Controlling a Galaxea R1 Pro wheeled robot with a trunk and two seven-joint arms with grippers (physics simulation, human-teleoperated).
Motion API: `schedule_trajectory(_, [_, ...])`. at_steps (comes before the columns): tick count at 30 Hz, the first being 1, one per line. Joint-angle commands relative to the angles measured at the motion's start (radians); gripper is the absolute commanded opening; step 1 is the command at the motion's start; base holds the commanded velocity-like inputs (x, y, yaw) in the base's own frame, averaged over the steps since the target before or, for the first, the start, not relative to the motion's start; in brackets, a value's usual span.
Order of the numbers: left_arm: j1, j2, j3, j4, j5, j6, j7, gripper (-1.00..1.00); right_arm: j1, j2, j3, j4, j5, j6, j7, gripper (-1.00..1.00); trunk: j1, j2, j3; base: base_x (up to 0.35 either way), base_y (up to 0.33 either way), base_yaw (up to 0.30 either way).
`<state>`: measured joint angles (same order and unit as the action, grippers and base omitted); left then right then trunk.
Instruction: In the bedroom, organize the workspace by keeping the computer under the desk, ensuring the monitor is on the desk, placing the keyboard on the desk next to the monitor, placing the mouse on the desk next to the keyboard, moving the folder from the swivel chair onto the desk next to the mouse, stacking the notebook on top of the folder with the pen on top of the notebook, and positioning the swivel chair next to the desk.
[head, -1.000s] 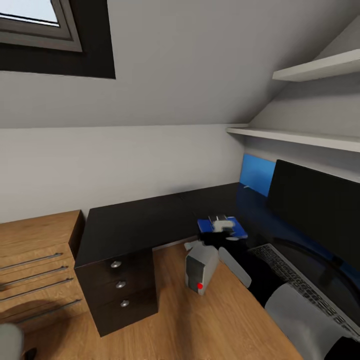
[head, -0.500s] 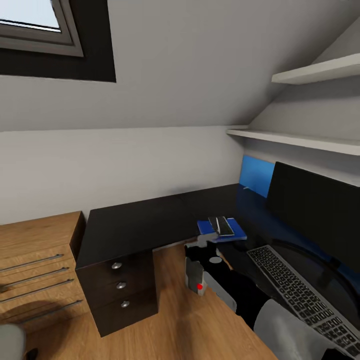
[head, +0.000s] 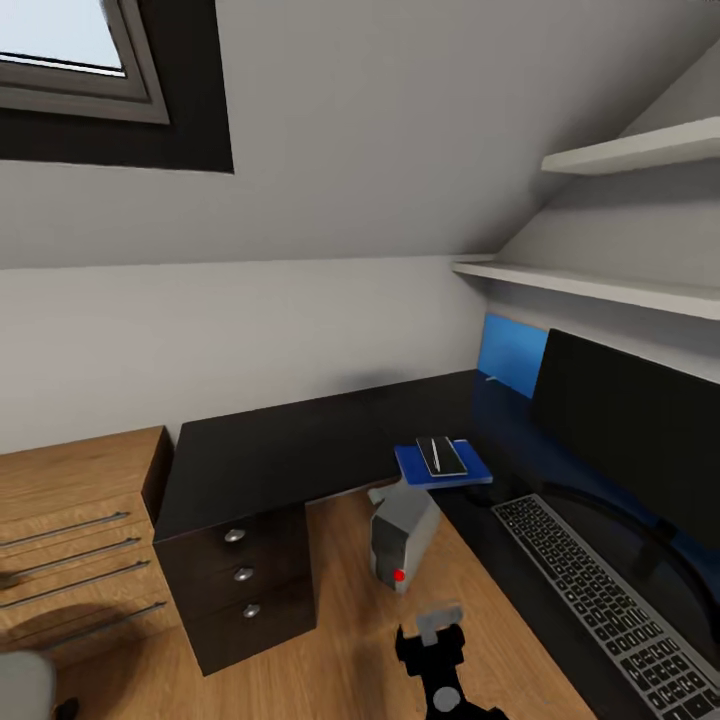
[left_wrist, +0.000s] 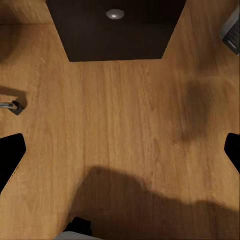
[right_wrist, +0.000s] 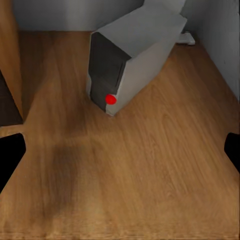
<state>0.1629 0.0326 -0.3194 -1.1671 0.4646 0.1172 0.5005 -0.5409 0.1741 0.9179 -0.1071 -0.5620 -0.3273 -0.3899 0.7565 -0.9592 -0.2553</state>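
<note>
pen on notebook, on folder

Notebook on folder, left of keyboard

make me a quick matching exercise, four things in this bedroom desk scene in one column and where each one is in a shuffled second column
1. bright-blue flat folder
2. small silver-grey tower computer
3. slim dark-keyed keyboard
4. thin light pen

A. on the wood floor
B. on top of the stack
C. in front of the black monitor
D. at the black desk's edge, under the grey notebook

Pairs: 1-D, 2-A, 3-C, 4-B
</note>
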Motion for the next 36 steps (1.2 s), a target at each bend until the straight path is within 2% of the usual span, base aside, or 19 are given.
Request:
schedule_trajectory(1, [0.0,0.001,0.005,0.004,0.005,-0.01,0.007,1.0,0.029,0.0,0.01,0.007,-0.008,-0.015,-0.003,1.0,-0.004,0.006,0.002,0.0,0.0,0.0])
schedule_trajectory(8, [0.0,0.0,0.02,0.041,0.007,-0.035,0.007,1.0,0.105,0.0,0.007,0.027,-0.012,-0.069,-0.003,1.0,-0.031,0.055,0.024,0.0,0.0,0.091])
schedule_trajectory(11, [0.0,0.002,0.025,0.121,0.007,-0.053,0.003,1.0,0.132,-0.008,0.006,0.045,-0.014,-0.088,-0.003,1.0,-0.042,0.076,0.034,0.0,0.0,0.241])
schedule_trajectory(12, [0.0,0.003,0.026,0.17,0.006,-0.076,0.001,1.0,0.139,-0.014,0.006,0.056,-0.014,-0.101,-0.003,1.0,-0.046,0.083,0.037,0.0,0.0,0.261])
schedule_trajectory(16, [0.0,0.002,0.025,0.264,0.001,-0.157,-0.001,1.0,0.147,-0.024,0.006,0.074,-0.015,-0.147,-0.004,1.0,-0.061,0.111,0.049,0.0,0.0,0.268])
schedule_trajectory(17, [0.0,0.0,0.023,0.292,-0.004,-0.201,-0.001,1.0,0.149,-0.027,0.006,0.079,-0.016,-0.175,-0.005,1.0,-0.065,0.118,0.052,0.0,0.0,0.274])
schedule_trajectory(18, [0.0,-0.002,0.022,0.31,-0.014,-0.234,-0.002,1.0,0.152,-0.028,0.006,0.083,-0.016,-0.199,-0.005,1.0,-0.069,0.125,0.055,0.0,0.0,0.276])
schedule_trajectory(20, [0.0,-0.005,0.021,0.324,-0.027,-0.255,-0.002,1.0,0.155,-0.029,0.006,0.087,-0.016,-0.214,-0.006,1.0,-0.077,0.139,0.061,0.0,0.0,0.276])
schedule_trajectory(21, [0.0,-0.009,0.02,0.334,-0.043,-0.269,-0.002,1.0,0.157,-0.029,0.007,0.09,-0.016,-0.224,-0.006,1.0,-0.077,0.139,0.061,0.0,0.0,0.273])
schedule_trajectory(25, [0.0,-0.016,0.019,0.357,-0.07,-0.289,-0.002,1.0,0.159,-0.03,0.007,0.093,-0.016,-0.236,-0.006,1.0,-0.077,0.139,0.058,0.0,0.0,0.251])
schedule_trajectory(36, [0.0,-0.019,0.02,0.376,-0.082,-0.301,-0.002,1.0,0.16,-0.035,0.004,0.095,-0.018,-0.248,-0.006,1.0,-0.077,0.139,0.045,0.0,0.0,0.176])
